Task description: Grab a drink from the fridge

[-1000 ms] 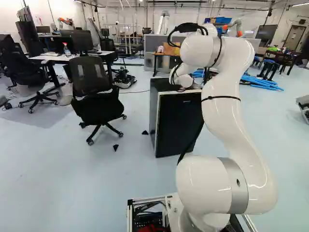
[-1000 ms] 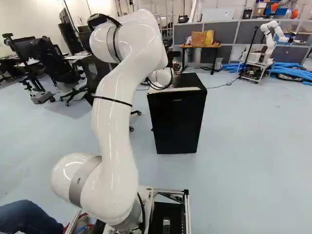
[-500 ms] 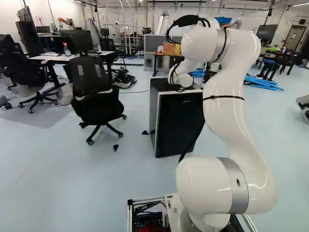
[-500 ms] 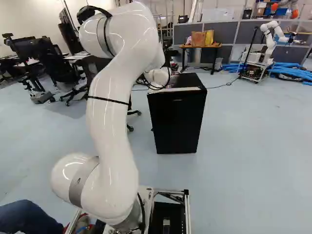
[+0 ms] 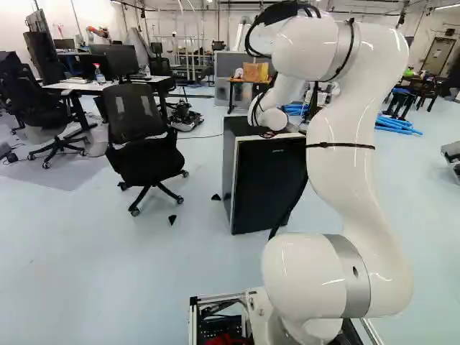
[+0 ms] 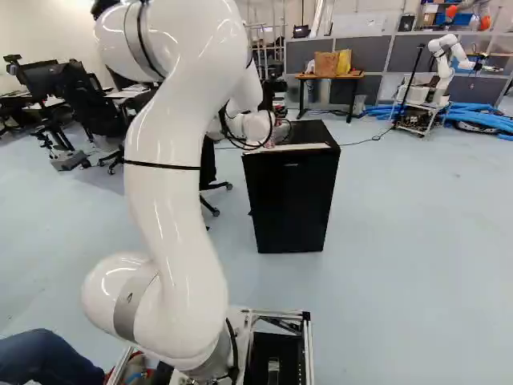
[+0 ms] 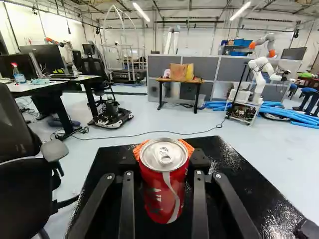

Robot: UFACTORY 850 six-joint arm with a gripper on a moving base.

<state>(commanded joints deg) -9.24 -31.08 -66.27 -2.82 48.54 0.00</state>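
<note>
Pincer (image 7: 163, 149) gripping red can (image 7: 163, 191), upright, over top of black fridge (image 7: 227, 167); can't tell if can's base touches. Fridge door (image 6: 290, 204) shut. Probably carrying stage: keep squeeze steady, thin can may dent. Best raise straight up first, then draw nearer, level, clear of chair (image 5: 140, 136) at left.
</note>
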